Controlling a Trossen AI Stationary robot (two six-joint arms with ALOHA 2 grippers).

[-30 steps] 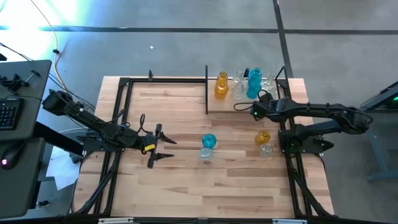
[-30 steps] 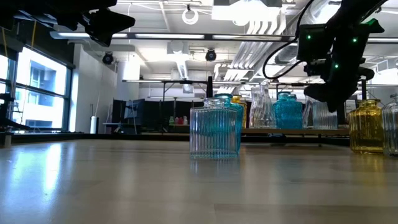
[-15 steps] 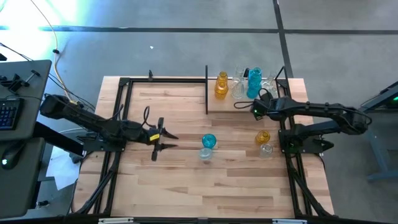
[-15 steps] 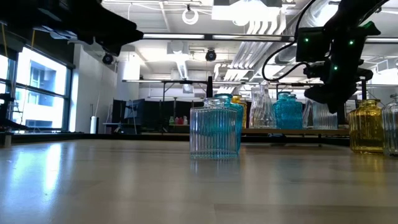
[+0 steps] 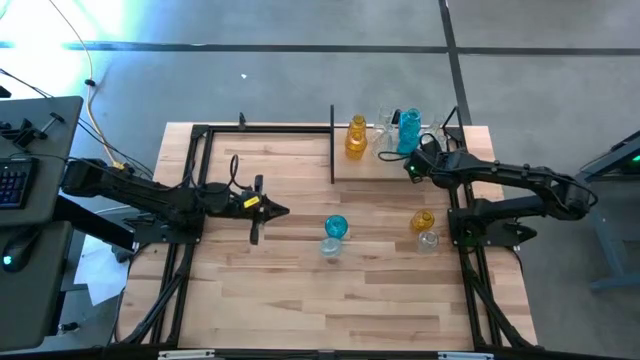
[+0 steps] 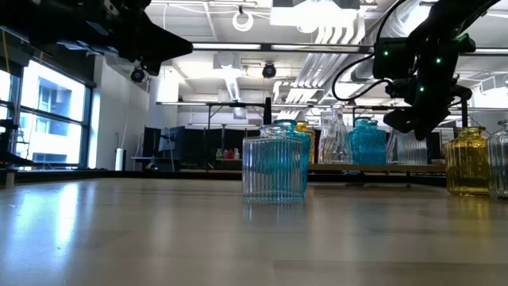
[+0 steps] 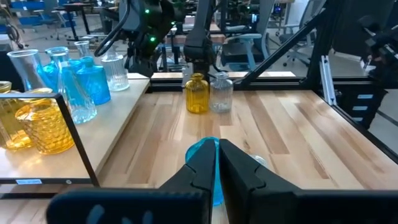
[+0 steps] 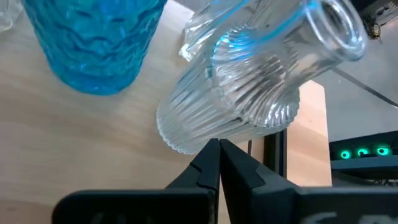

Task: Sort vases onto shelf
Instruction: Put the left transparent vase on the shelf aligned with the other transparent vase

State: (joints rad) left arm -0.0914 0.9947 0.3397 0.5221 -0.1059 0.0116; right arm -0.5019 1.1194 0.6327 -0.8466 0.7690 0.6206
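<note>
Left gripper [image 5: 277, 210], fingers together and empty, points toward the blue vase [image 5: 336, 227] standing just beyond it

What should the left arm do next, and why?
Probably open the left gripper and ease toward the blue vase. The gripper is shut and empty, aimed at that vase, which stands off the shelf on the table. The right gripper is shut at the shelf's vases.

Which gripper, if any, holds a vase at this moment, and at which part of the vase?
Neither. The left gripper is shut on nothing, short of the blue vase on the table. The right gripper is shut and empty beside a clear ribbed vase on the shelf.
</note>
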